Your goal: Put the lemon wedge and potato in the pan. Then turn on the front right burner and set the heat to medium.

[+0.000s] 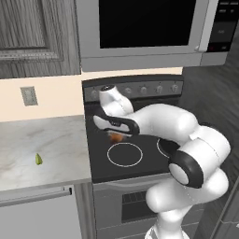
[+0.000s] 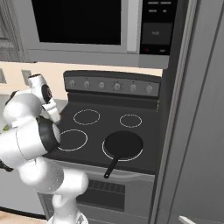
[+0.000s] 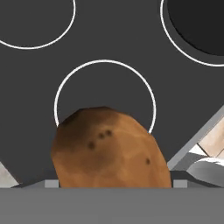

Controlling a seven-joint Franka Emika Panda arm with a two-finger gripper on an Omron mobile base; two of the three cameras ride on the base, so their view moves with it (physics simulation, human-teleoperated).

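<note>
- Potato [image 3: 111, 148] sits closest to the hand camera at 6 o'clock, held between the jaws of the gripper [image 1: 116, 135], which stand wide around it.
- Below it lies the black cooktop [image 3: 109, 39]; a white ring [image 3: 105, 98] circles behind the potato.
- Pan [image 2: 124, 144] rests on the front right burner [image 2: 107, 155], at 1 o'clock in the hand view.
- Lemon wedge [image 1: 38, 159] lies on the marble counter [image 1: 42, 140], well apart at 9 o'clock of the stove.

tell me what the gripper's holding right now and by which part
The gripper holds the potato above the cooktop. The fingertips show on either side of it in the hand view, but the exact place of the hold cannot be told.
</note>
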